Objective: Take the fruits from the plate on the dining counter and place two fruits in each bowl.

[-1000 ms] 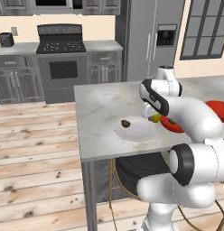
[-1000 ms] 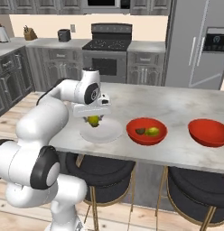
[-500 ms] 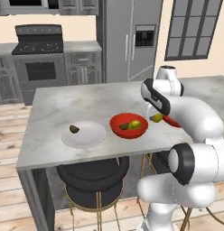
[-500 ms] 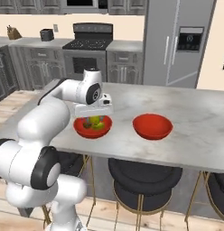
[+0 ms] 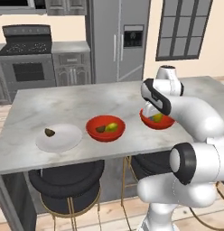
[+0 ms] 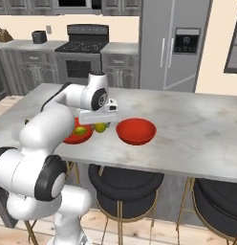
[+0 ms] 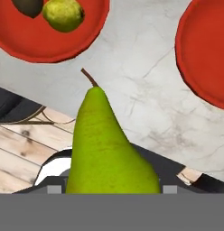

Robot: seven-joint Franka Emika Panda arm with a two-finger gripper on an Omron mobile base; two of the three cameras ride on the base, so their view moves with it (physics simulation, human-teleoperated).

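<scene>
My gripper is shut on a yellow-green pear, which it holds above the dining counter in the gap between the two red bowls. The left bowl holds a dark fruit and a second pear. Nothing lies in the right bowl. In the left base view the held pear shows in front of that right bowl, beside the gripper. The white plate lies at the counter's left with one dark fruit on it.
Black round stools stand under the counter's near edge. Behind the counter are a steel fridge, grey cabinets and a dark stove. Bare marbled counter stretches to the right of the bowls.
The base has driven to the right, so plate and bowls slid left in both base views. The gripper, still shut on the pear, went from over the plate to between the bowls.
</scene>
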